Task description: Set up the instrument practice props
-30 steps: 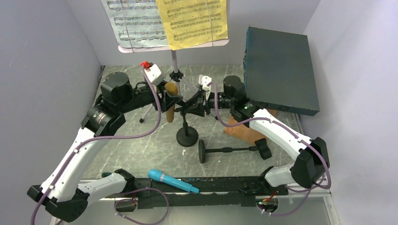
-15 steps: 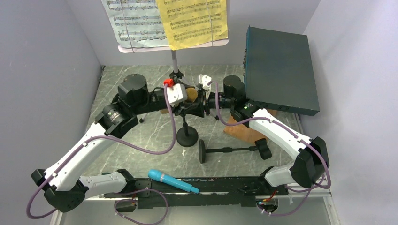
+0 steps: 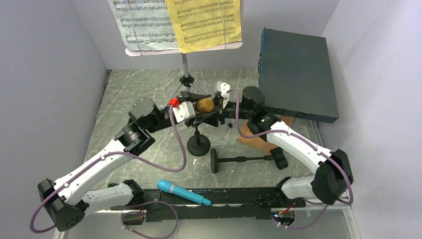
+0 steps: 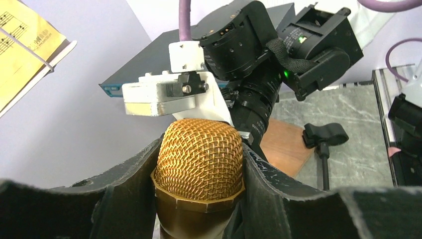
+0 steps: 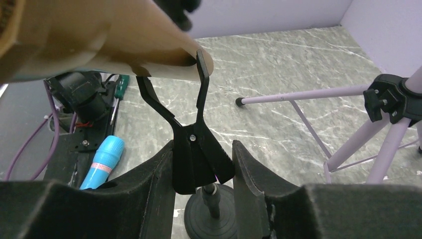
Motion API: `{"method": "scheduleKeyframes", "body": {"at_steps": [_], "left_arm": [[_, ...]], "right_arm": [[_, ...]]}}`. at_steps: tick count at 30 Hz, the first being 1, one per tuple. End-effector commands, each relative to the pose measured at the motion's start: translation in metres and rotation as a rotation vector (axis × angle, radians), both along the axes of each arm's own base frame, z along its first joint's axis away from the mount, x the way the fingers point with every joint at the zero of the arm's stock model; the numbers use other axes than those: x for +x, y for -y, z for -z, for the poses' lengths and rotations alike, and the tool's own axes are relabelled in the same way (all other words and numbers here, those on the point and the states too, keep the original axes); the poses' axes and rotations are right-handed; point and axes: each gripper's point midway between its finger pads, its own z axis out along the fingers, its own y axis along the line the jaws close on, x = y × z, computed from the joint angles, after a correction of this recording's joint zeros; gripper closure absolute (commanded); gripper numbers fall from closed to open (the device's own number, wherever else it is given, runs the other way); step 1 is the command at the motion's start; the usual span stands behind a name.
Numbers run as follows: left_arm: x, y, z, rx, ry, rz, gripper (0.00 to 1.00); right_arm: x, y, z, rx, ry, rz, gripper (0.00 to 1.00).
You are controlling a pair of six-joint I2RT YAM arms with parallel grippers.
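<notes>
My left gripper is shut on the gold microphone and holds it slanted, head up, above the table. The microphone's body is at the tips of the upright black mic holder's clip. My right gripper is shut on that clip, above the holder's round base. The second black mic holder lies on its side. The blue microphone lies near the front. White and yellow pages sit on the music desk, whose tripod legs stand behind.
The large dark teal box stands at the right. A brown wooden board lies under my right arm. A black rail runs along the front edge. Grey walls close in the left, back and right sides.
My left arm has swung right and tipped the gold microphone head up, bringing it to the holder's clip. My right gripper has stayed on the clip.
</notes>
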Motion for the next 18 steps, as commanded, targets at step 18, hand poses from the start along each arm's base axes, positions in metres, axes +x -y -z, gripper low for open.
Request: {"method": "scheduleKeyframes", "body": {"at_steps": [18], "left_arm": [[0.016, -0.014, -0.058, -0.645, -0.146, 0.000, 1.00]], "right_arm": [[-0.015, 0.006, -0.055, 0.249, 0.084, 0.029, 1.00]]}}
